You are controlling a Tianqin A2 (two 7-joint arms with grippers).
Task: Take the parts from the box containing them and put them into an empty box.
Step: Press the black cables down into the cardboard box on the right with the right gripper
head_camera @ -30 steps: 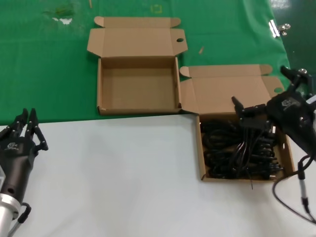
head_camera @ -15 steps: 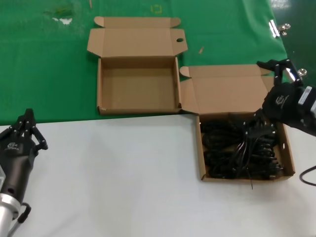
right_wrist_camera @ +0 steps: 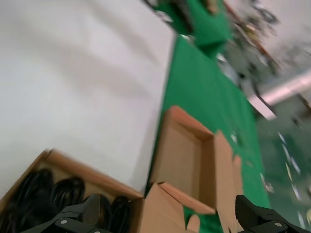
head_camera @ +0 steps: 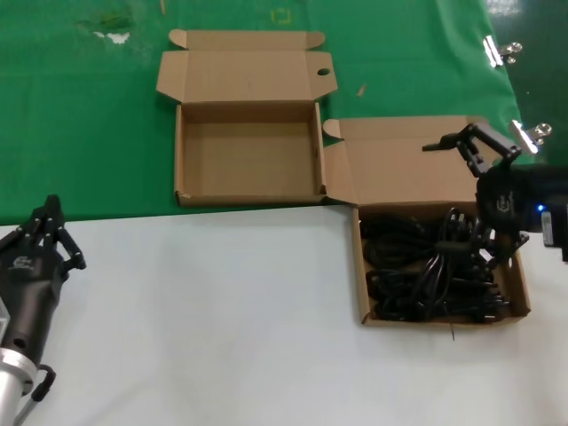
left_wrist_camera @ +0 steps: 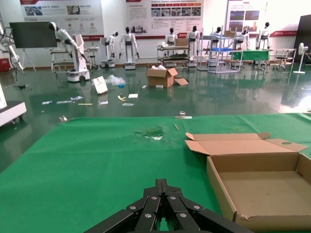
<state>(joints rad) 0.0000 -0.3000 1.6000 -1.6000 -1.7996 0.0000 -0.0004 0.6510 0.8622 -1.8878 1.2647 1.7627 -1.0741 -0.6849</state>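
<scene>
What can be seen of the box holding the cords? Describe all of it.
The box containing them is a shallow brown cardboard mailer lying open, its tabbed lid folded back onto the green cloth, the tray on the white surface. Black looped power cords fill the tray. The right gripper hangs open over its far right corner, one finger above the cords. Its lid flap meets the empty box.

Counter (head_camera: 195,319), white at the near side and covered with green cloth (head_camera: 80,124) at the far side, on which two open brown cardboard boxes are set: an empty box (head_camera: 247,151) on the cloth, and a box of black cords (head_camera: 435,266) straddling the cloth's edge, their corners touching.
</scene>
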